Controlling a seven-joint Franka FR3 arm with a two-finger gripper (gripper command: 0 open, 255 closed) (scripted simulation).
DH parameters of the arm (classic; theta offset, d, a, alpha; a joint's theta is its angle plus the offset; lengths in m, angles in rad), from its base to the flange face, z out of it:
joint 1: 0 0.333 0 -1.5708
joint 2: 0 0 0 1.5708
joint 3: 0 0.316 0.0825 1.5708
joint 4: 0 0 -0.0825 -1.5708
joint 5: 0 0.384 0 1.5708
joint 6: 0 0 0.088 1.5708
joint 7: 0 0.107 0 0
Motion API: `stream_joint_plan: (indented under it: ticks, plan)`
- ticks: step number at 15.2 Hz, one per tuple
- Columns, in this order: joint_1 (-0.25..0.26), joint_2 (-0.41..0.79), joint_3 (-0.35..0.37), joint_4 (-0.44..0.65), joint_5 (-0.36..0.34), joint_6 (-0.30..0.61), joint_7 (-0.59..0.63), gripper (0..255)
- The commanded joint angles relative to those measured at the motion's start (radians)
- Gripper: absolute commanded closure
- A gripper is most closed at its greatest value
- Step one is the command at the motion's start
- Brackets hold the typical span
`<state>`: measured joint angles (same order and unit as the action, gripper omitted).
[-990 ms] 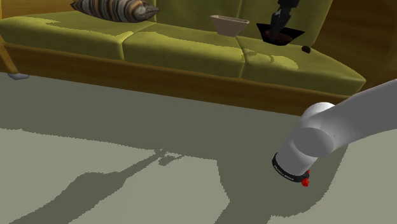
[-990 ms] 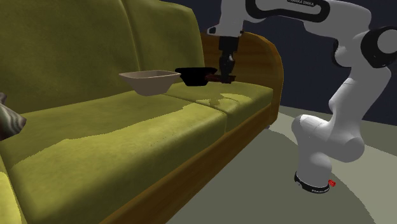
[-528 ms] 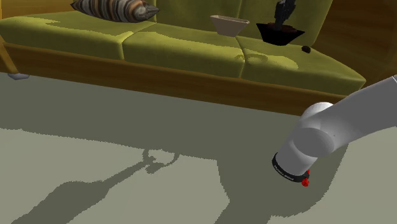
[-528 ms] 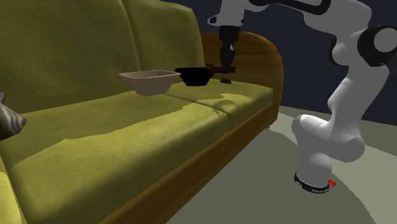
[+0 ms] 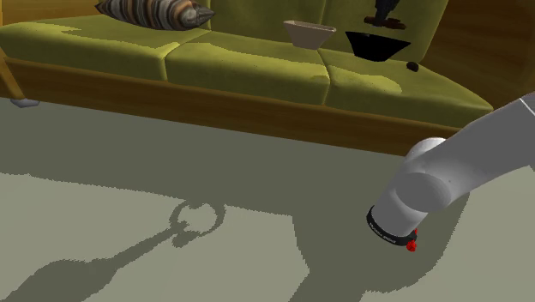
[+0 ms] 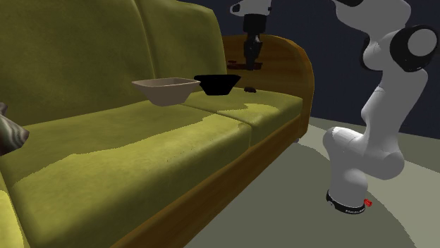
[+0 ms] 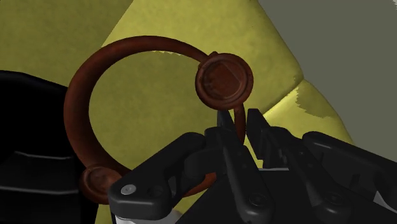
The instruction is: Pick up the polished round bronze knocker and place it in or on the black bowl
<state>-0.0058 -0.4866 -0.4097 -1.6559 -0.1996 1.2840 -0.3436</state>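
The knocker (image 7: 81, 95) is a reddish-brown ring with a round boss (image 7: 223, 77). My gripper (image 7: 240, 125) is shut on the ring just below that boss. In the shoulder view the gripper (image 5: 386, 12) holds the knocker (image 5: 385, 23) in the air, just above the far rim of the black bowl (image 5: 375, 45). The second exterior view has the gripper (image 6: 251, 58) and knocker (image 6: 247, 65) above and to the right of the black bowl (image 6: 217, 84), which stands on the olive sofa seat (image 6: 261, 113).
A beige bowl (image 5: 309, 33) stands on the seat next to the black one. A small dark object (image 5: 412, 65) lies on the cushion near the sofa's wooden arm (image 6: 292, 60). A striped cushion (image 5: 154, 12) lies further along. My base (image 5: 403, 202) stands on the floor.
The gripper has risen from seat level beside the black bowl, carrying the knocker up with it. The bowls have not moved.
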Motion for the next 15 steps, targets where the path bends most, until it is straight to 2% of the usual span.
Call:
stream_joint_plan:
  ticks: [1,3,9,12,15]
  plan:
    - [0.003,0.020,-0.003,0.048,0.004,-0.029,-0.008,255]
    - [0.005,0.036,-0.006,0.085,0.008,-0.050,-0.013,255]
    - [0.005,0.240,-0.189,0.271,0.067,-0.028,-0.193,255]
    - [-0.018,0.384,-0.299,0.399,0.152,-0.035,-0.305,255]
    - [-0.099,0.573,-0.408,0.569,0.303,-0.071,-0.435,255]
